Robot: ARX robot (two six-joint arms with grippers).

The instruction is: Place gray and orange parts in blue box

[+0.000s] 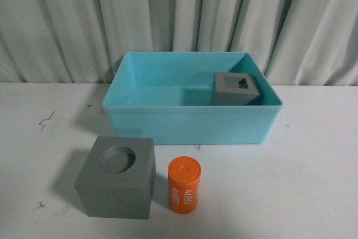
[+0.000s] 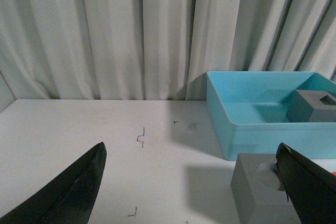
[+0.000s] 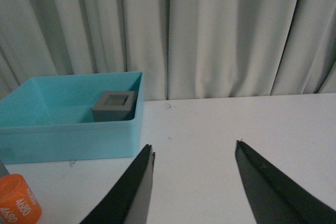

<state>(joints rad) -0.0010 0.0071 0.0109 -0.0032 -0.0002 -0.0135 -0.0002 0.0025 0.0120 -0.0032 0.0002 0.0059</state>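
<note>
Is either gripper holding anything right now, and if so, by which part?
Nothing is held. The left gripper and right gripper are both open and empty; the round-recess cube and orange cylinder stand free on the table.

- Blue box (image 1: 190,126) open above, gray cube (image 1: 236,89) fills its far right corner.
- Round-recess cube (image 1: 117,177) and orange cylinder (image 1: 184,186) crowd its front, just apart from each other — table (image 1: 302,183) open either side.

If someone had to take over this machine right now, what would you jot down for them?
Left gripper: open, empty.
Right gripper: open, empty.
Done: the gray cube with the rectangular recess sits inside the blue box, toward its right end.
Left to do: the gray cube with the round recess and the orange cylinder stand side by side on the table in front of the box.
</note>
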